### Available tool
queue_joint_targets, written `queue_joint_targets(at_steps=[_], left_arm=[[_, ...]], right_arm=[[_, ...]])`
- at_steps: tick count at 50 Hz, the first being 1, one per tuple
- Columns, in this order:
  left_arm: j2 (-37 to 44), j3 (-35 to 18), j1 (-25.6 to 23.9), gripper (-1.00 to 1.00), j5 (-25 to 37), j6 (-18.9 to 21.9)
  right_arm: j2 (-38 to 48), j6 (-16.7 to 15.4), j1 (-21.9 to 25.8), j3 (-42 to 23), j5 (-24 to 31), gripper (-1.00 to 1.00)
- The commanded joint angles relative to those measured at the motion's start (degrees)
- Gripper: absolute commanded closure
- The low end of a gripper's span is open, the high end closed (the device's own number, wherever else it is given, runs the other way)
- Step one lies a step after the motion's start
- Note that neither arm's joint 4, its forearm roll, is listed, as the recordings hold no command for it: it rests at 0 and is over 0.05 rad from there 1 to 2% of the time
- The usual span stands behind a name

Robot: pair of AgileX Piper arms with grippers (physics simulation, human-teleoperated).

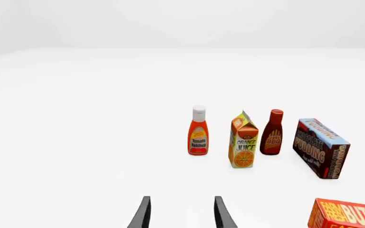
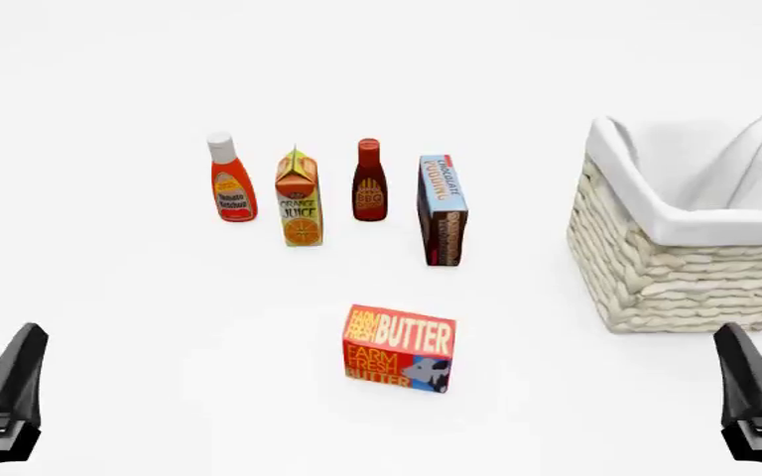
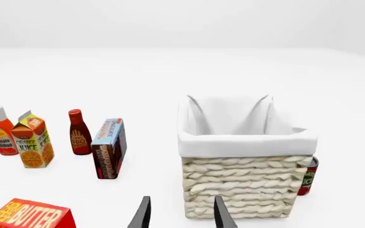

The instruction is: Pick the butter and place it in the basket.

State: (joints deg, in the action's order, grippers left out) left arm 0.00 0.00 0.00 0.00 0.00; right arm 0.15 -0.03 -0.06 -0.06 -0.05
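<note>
The basket, woven of pale wicker with a white cloth lining folded over its rim, stands on the white desk at the right. The butter, a small red cardboard box with yellow lettering, lies near the front middle, well apart from the basket. Behind it stand a pudding box, juice carton, ketchup bottle and BBQ bottle. A can peeks from behind the basket. The left hand and right hand are both released, fingers parted, grasping nothing.
</note>
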Motion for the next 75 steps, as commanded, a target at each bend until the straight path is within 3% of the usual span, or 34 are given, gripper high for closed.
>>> queue_joint_targets(at_steps=[1,41,46,61,75], left_arm=[[0.00,0.00,0.00,-1.00,0.00,0.00],[0.00,0.00,0.00,-1.00,0.00,0.00],[0.00,0.00,0.00,-1.00,0.00,0.00],[0.00,0.00,0.00,-1.00,0.00,0.00],[0.00,0.00,0.00,-1.00,0.00,0.00]], right_arm=[[0.17,-0.21,-0.15,-0.05,0.08,-1.00],[-0.05,-1.45,0.83,-0.09,-0.01,-1.00],[-0.11,-2.82,2.20,-0.54,0.53,-1.00],[1.07,-4.32,5.69,-8.12,5.17,-1.00],[6.63,-7.65,9.53,-12.37,4.38,-1.00]])
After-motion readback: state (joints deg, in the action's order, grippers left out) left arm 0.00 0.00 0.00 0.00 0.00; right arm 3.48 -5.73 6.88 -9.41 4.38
